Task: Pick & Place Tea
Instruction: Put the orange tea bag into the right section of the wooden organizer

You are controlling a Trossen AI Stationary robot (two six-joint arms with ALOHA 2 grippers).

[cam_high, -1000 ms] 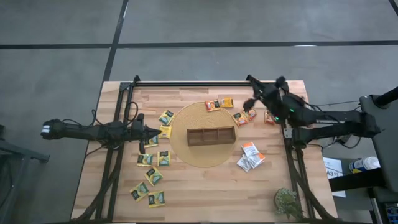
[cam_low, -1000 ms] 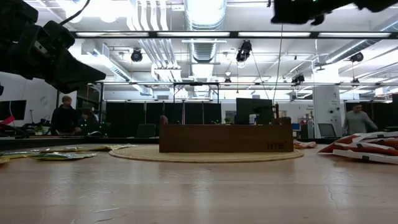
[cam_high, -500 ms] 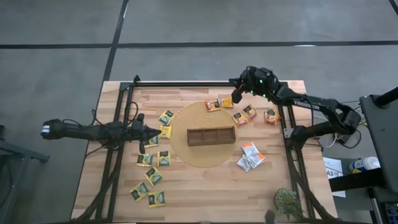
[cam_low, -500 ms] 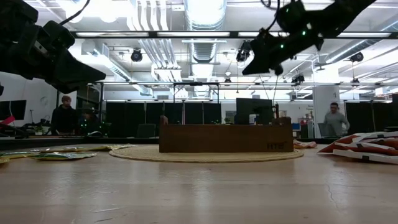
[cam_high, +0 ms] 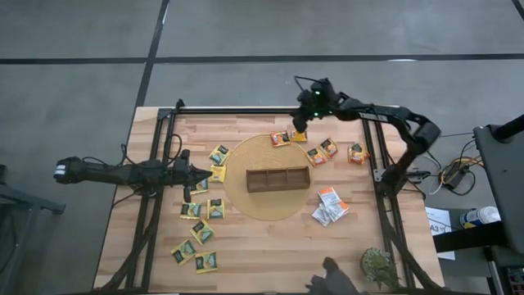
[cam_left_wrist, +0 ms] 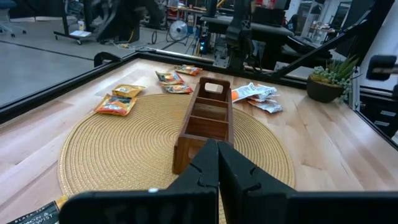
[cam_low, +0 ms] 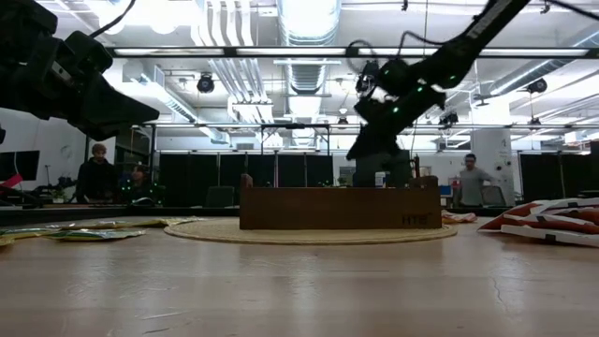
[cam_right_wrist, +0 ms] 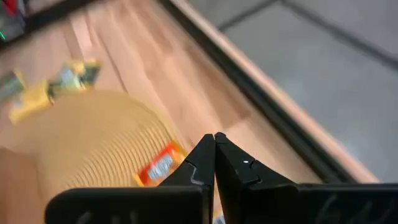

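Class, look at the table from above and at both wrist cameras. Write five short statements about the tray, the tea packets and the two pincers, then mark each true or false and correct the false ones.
1. The wooden tray sits on the round woven mat. True.
2. The tray already holds tea packets. False: its compartments look empty.
3. The right pincer is above the orange packets at the mat's far edge. True.
4. The left pincer grips a yellow-green packet. False: it is shut on nothing.
5. The white-and-orange packets lie on the left arm's side. False: they lie on the right arm's side.
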